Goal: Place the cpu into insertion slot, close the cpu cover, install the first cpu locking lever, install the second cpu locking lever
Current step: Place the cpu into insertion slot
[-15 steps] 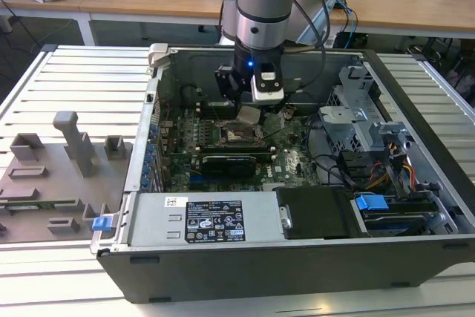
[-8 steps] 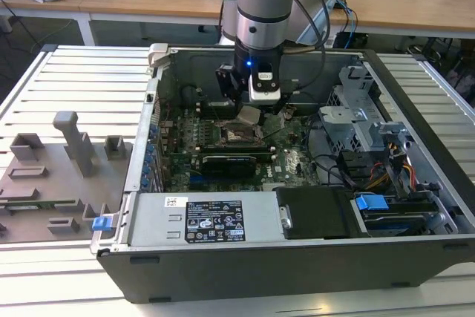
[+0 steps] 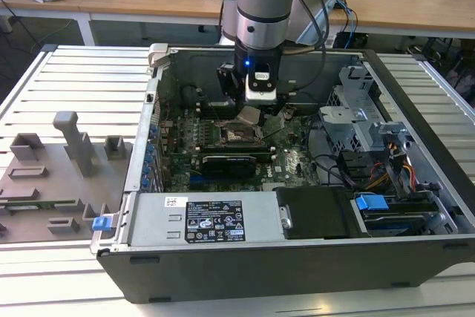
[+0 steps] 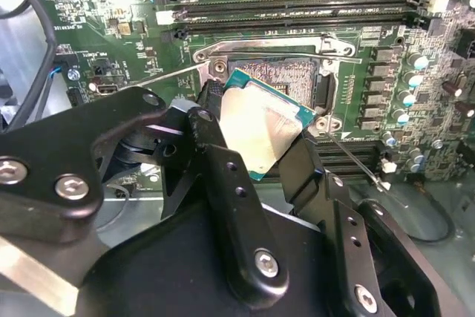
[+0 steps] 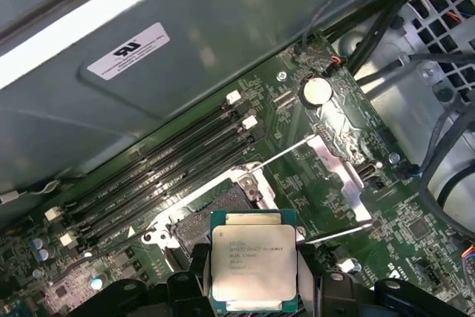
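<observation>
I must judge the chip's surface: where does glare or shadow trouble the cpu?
In the second wrist view, strong glare whitens the cpu top; in the first wrist view it is evenly lit; in the exterior view a blue light glows on the arm.

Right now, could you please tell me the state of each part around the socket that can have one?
cpu, gripped, held over the slot, not seated.
end effector, shut on the cpu.
insertion slot, uncovered and empty.
cpu cover, swung open, it seems.
locking levers, both released and raised.
computer case, side open.
</observation>
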Robot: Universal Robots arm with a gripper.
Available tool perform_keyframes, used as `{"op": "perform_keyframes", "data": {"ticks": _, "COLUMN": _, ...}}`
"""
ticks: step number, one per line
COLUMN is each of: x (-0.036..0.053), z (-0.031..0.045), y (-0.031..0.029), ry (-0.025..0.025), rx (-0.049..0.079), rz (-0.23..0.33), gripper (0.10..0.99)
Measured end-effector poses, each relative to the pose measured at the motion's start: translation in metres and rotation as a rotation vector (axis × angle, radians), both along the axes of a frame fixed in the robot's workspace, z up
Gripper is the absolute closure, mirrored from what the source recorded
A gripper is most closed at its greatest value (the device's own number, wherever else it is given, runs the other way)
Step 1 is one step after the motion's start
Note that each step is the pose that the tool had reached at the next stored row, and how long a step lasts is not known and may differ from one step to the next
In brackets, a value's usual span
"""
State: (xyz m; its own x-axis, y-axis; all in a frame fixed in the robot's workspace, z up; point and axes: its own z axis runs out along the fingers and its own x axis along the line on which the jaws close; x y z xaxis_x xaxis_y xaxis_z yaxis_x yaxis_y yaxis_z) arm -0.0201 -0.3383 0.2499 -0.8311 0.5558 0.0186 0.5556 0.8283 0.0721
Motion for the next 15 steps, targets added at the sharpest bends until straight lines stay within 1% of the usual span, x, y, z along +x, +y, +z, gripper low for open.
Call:
{"op": "perform_keyframes", "data": {"ticks": 2, "x": 0.0000, "z": 0.0000, "y": 0.0000, "ry": 0.0000, "rx": 0.000, "rz": -0.029, "gripper": 0.541}}
{"op": "perform_keyframes", "data": {"ticks": 5, "x": 0.0000, "z": 0.0000, "y": 0.0000, "ry": 0.0000, "rx": 0.000, "rz": -0.049, "gripper": 0.541}}
{"op": "perform_keyframes", "data": {"ticks": 15, "x": 0.0000, "z": -0.0001, "y": 0.0000, "ry": 0.0000, "rx": 0.000, "rz": -0.146, "gripper": 0.541}}
